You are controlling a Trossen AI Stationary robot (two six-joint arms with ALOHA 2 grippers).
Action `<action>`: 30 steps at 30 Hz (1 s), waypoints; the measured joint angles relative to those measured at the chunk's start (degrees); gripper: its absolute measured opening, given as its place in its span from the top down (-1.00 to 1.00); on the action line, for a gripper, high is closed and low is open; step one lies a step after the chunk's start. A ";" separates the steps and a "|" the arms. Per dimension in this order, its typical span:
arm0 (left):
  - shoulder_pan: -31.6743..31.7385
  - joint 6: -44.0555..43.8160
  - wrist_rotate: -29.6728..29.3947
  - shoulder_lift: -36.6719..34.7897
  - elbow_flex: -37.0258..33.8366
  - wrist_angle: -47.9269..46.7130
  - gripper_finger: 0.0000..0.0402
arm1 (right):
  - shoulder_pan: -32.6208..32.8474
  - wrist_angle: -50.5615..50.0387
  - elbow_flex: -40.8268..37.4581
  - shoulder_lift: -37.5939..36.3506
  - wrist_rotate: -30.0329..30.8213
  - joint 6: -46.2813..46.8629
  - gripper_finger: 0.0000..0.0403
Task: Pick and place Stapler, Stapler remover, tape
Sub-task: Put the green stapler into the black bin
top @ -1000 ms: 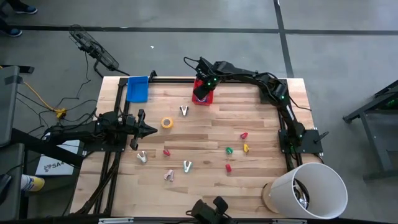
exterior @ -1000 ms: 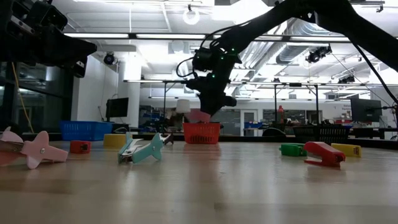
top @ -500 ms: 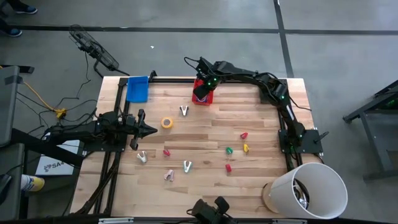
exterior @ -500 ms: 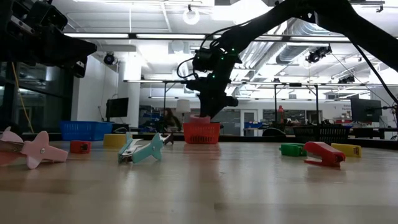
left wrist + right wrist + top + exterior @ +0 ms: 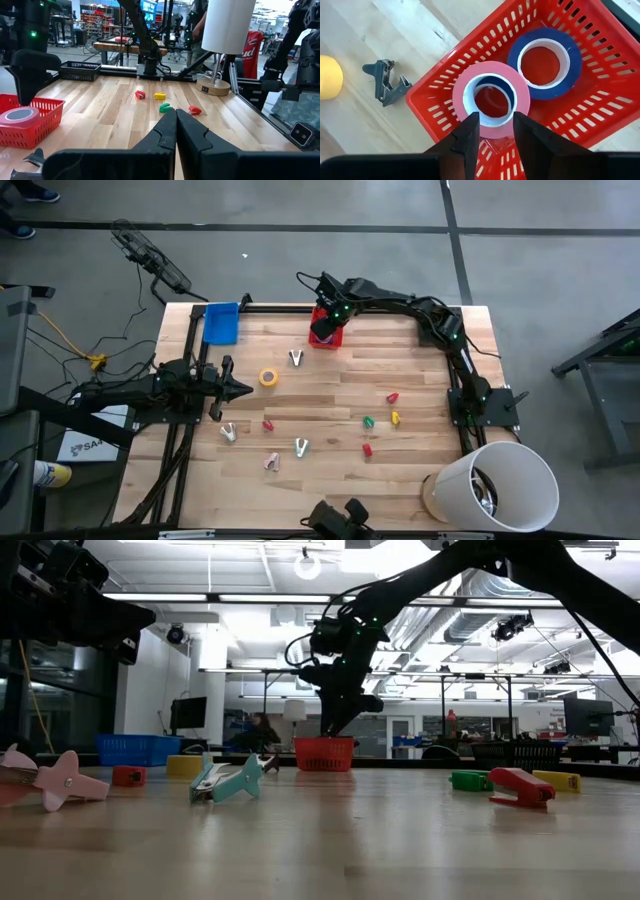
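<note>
My right gripper (image 5: 322,332) hangs open over the red basket (image 5: 333,338) at the table's far edge, its fingers (image 5: 466,131) both over the near part of the pink tape (image 5: 521,106). The pink roll lies flat in the basket, partly on one blue tape (image 5: 506,88); the other blue tape (image 5: 574,64) lies beside it. The yellow tape (image 5: 268,377) rests flat on the table. A dark staple remover (image 5: 296,358) lies near the basket. My left gripper (image 5: 245,389) waits shut at the left side, fingers level (image 5: 175,120).
More staple removers (image 5: 228,432) (image 5: 301,446) and a pink one (image 5: 271,463) lie near the front. Small red (image 5: 392,397), green (image 5: 368,421) and yellow (image 5: 395,418) staplers sit right of centre. A blue bin (image 5: 221,323) stands far left, a white bucket (image 5: 495,480) near right.
The pink tape, a second ago showing at my right gripper's fingers just above the basket's rim, has gone down into the basket and now lies there. The right gripper has stayed over the basket.
</note>
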 joint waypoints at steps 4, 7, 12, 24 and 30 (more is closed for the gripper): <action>-0.02 0.00 0.00 -0.02 0.00 0.00 1.00 | 0.00 -0.01 0.00 0.00 -0.34 0.81 0.45; -0.01 0.00 0.00 -0.01 -0.01 0.00 1.00 | -0.15 -0.14 0.00 -0.09 -1.14 1.43 0.45; -0.02 0.00 0.01 -0.01 -0.01 0.00 1.00 | -0.28 -0.44 0.00 -0.24 -3.05 1.21 0.45; -0.02 0.00 0.00 -0.01 0.00 0.00 1.00 | -0.28 -8.20 0.00 -0.24 -5.10 0.97 0.45; -0.02 0.00 0.00 0.00 -0.01 0.01 1.00 | -0.01 -13.74 0.00 -0.95 -4.60 -1.47 0.46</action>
